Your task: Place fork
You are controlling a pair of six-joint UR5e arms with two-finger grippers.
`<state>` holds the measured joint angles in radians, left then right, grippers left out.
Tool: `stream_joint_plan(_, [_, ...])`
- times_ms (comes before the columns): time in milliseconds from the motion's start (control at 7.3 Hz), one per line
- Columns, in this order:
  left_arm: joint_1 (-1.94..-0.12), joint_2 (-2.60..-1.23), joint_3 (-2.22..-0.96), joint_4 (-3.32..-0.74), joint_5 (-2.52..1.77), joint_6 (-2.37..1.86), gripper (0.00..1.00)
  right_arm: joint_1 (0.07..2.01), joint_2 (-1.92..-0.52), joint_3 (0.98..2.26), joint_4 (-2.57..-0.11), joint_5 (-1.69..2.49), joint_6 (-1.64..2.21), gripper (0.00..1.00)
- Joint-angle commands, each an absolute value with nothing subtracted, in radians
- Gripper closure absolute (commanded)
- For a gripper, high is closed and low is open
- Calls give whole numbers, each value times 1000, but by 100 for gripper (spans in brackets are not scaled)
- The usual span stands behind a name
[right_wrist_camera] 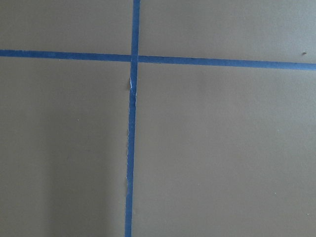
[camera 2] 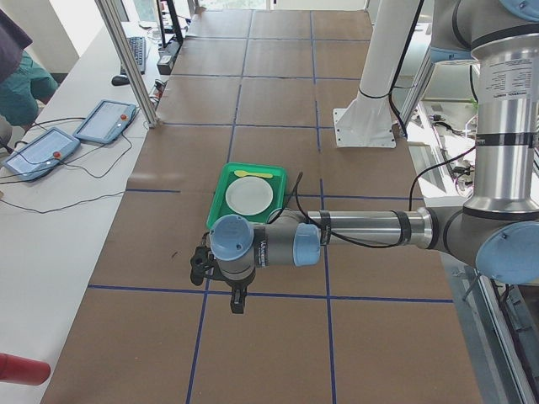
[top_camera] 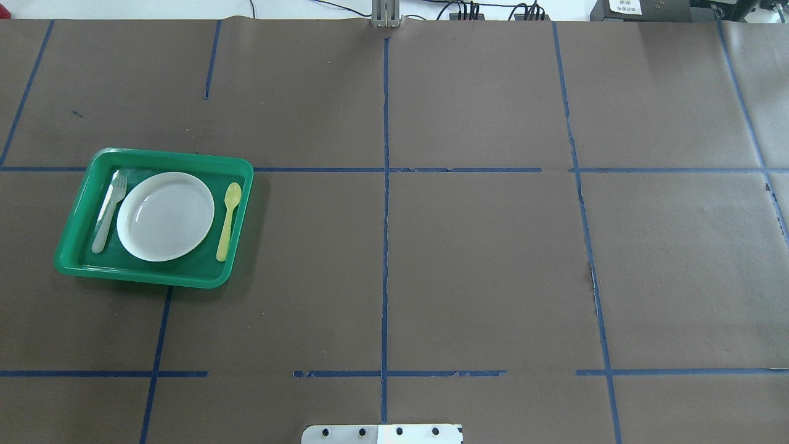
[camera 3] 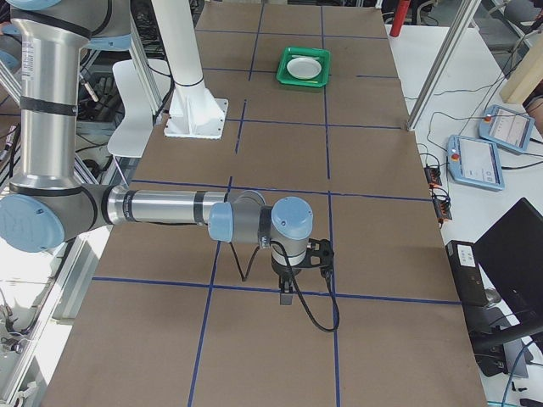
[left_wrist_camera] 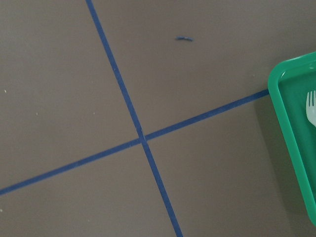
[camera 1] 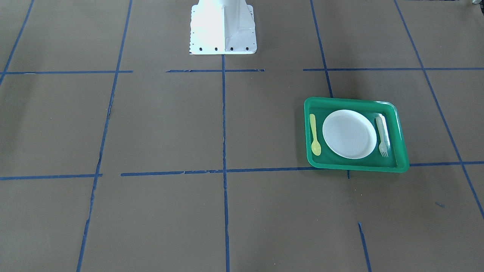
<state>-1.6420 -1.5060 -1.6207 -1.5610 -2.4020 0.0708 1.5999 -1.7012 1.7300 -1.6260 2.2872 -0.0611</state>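
Note:
The pale whitish fork point(camera 1: 382, 136) lies flat in the green tray point(camera 1: 401, 145), beside the white plate point(camera 1: 349, 134), tines toward the operators' side. It also shows in the overhead view point(top_camera: 109, 213), and its tines show at the right edge of the left wrist view point(left_wrist_camera: 311, 106). My left gripper point(camera 2: 238, 301) shows only in the exterior left view, held above the table apart from the tray point(camera 2: 221, 181). My right gripper point(camera 3: 286, 295) shows only in the exterior right view, far from the tray point(camera 3: 304, 78). I cannot tell whether either is open or shut.
A yellow-green spoon point(camera 1: 314, 135) lies in the tray on the plate's other side. The brown table has blue tape lines point(top_camera: 385, 246). The white robot base point(camera 1: 223, 28) stands at the table's middle edge. Tablets and cables point(camera 2: 76, 135) lie on the side bench.

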Motion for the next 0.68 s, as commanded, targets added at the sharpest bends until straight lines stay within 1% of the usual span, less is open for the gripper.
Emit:
stream_joint_plan(0, [-1641, -1505, -1618, -1562, -2367, 55, 0, 1600, -1701, 1730, -1626, 2287, -61, 0])
stream_joint_plan(548, [-1641, -1505, -1617, -1566, -2356, 66, 0, 1600, -1701, 1730, -1626, 2287, -61, 0])
